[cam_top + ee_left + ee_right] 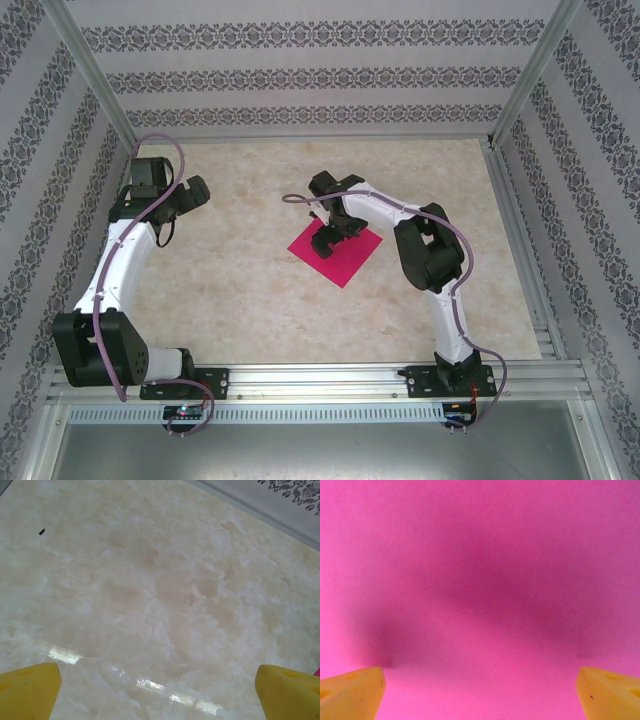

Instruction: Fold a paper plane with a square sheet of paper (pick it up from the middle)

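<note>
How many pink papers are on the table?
1. The square sheet of paper lies flat near the middle of the table, beneath the open jaws of the right arm. I see no other.

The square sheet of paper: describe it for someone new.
Start at the marble-patterned table, right of centre. Under the open right end effector lies the square sheet of paper, flat and turned like a diamond. It is the only magenta thing on the pale surface.

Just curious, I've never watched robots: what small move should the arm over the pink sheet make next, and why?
Probably a gentle pinch: the right end effector sits open over the flat square sheet of paper, its fingers casting shadows close on it, so closing should raise a ridge to lift.
</note>
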Tool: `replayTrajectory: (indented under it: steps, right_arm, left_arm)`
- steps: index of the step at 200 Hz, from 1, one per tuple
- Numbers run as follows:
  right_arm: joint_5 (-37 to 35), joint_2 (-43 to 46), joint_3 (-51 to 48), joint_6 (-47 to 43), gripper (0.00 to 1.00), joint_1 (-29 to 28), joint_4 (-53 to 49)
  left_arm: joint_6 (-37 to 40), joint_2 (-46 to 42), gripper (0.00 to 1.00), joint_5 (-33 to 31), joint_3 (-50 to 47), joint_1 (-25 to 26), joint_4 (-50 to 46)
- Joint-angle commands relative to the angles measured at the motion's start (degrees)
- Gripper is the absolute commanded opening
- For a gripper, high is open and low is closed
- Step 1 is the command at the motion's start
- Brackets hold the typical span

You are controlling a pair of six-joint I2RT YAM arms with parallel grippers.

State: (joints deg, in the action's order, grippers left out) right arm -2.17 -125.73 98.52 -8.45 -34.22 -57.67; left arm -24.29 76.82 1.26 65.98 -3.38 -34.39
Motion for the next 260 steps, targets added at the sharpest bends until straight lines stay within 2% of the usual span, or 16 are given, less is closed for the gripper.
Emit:
replayTrajectory:
  steps: [1, 67, 95, 134, 171, 190, 202, 232, 260]
  right_arm:
    - [1.2, -2.0, 2.2, -2.2, 0.98, 0.5, -1.7]
    - [2.3, -5.5, 1.8, -2.1, 0.95, 0.6, -2.1]
    - [3.9, -5.9, -0.4, 1.5, 0.93, 1.0, -1.3]
    - [4.4, -1.2, -9.4, 15.3, 0.91, -0.5, 3.9]
    - [-0.7, 3.5, -19.6, 35.2, 0.93, -6.3, 7.7]
    - [0.2, 5.1, -21.2, 40.0, 0.94, -9.2, 9.1]
    - [0.4, 6.4, -20.4, 40.6, 0.94, -9.5, 9.2]
    - [-4.3, 11.0, -16.0, 39.8, 0.96, -7.3, 6.3]
    - [-2.8, 11.5, -13.8, 37.1, 0.96, -6.0, 5.5]
  left_arm:
    - [1.1, 0.9, 1.0, 1.1, 2.0, -0.8, -1.2]
    - [1.2, 1.7, 1.0, 2.0, 2.2, -0.8, -1.5]
    - [1.1, 1.7, 1.0, 2.6, 2.3, -0.8, -1.7]
    - [-0.8, 1.4, 1.0, 6.1, 0.8, -0.8, -0.4]
    - [-4.8, 1.8, 1.0, 11.4, -2.7, -0.6, 3.6]
    - [-6.2, 2.4, 1.0, 13.8, -4.4, -0.6, 5.6]
    - [-6.5, 3.2, 1.0, 14.4, -5.0, -0.4, 5.9]
    - [-6.9, 4.6, 1.0, 16.4, -5.7, 0.0, 6.5]
    - [-7.0, 5.1, 1.0, 16.6, -6.2, 0.3, 6.5]
